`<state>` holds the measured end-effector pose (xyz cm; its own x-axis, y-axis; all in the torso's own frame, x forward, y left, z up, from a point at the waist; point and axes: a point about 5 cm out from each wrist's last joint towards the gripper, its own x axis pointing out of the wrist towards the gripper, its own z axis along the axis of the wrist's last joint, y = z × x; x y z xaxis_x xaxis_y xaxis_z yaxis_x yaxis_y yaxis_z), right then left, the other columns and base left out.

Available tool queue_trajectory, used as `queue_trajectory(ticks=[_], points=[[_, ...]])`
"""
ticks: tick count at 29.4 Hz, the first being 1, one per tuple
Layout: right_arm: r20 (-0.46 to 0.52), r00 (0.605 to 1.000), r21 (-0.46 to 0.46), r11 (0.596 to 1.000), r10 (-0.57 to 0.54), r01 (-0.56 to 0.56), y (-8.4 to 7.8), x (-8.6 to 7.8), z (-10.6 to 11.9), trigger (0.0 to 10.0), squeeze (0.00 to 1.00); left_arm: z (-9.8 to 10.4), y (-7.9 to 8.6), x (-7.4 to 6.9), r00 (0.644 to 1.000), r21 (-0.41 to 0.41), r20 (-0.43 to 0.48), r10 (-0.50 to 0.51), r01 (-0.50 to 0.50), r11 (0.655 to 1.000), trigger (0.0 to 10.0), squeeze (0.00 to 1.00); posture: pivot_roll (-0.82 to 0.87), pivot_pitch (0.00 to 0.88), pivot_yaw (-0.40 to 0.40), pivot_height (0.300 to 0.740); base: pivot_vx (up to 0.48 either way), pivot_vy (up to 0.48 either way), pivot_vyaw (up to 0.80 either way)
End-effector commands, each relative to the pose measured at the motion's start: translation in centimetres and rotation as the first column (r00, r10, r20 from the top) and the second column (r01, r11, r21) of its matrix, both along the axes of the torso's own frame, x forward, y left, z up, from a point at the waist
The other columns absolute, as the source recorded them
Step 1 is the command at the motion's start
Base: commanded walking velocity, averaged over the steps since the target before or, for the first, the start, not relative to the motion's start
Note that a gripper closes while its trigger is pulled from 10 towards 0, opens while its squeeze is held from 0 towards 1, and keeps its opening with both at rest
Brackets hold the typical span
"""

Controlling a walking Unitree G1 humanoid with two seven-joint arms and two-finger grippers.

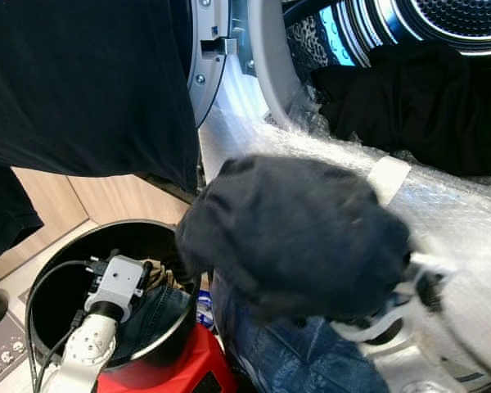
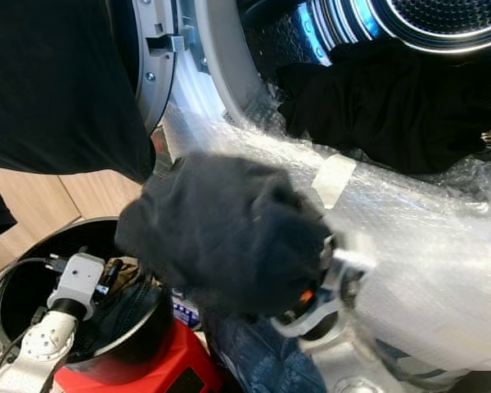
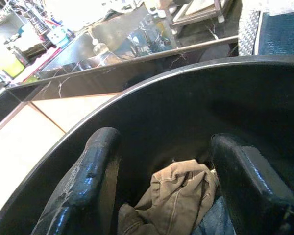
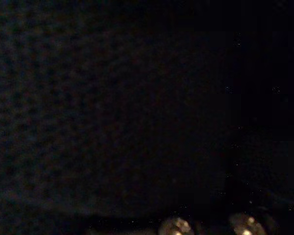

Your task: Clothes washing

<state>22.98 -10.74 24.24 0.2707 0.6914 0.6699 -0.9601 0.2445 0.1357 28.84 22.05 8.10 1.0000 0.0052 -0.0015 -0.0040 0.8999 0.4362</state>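
Observation:
A bundled dark garment (image 1: 295,237) hangs in the air in front of the washer opening, blurred. It covers my right gripper, whose wrist (image 1: 421,282) sticks out behind it; the right wrist view is dark cloth. Black clothes (image 1: 417,115) lie in the mouth of the washer drum (image 1: 466,20). My left gripper (image 3: 165,139) is open inside the black round basket (image 1: 57,270), just above a tan garment (image 3: 171,196) and jeans (image 1: 159,315).
The washer door (image 1: 209,57) stands open at the upper left, with a black shirt (image 1: 82,82) hanging in front of it. Bubble wrap (image 1: 458,213) covers the washer's front. The basket rests on a red stool (image 1: 188,368); a blue plastic-like sheet lies beside it.

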Motion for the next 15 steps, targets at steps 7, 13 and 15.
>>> queue_trajectory(ticks=[7,13,15], points=[[0.113,0.988,0.048,0.994,-0.106,0.101,-1.9,1.5,4.0,0.0,0.00,-1.0,-0.5,-0.3,0.999,0.019,-0.027,-0.016,0.016,1.000,10.0,0.00,0.09,0.100,-0.011,0.740,0.000,0.000,0.00],[0.218,0.968,0.147,0.985,-0.122,0.091,-3.4,2.3,8.4,0.0,0.00,-1.2,-0.8,-0.3,0.999,0.013,-0.030,-0.020,0.021,1.000,10.0,0.00,0.08,0.112,-0.026,0.740,0.000,0.000,0.00],[0.221,0.956,0.200,0.969,-0.191,0.147,-4.6,3.6,9.9,0.0,0.00,-1.5,-0.9,-0.4,0.999,0.011,-0.040,-0.015,0.015,1.000,10.0,0.00,0.08,0.107,-0.032,0.740,0.000,0.000,0.00]])
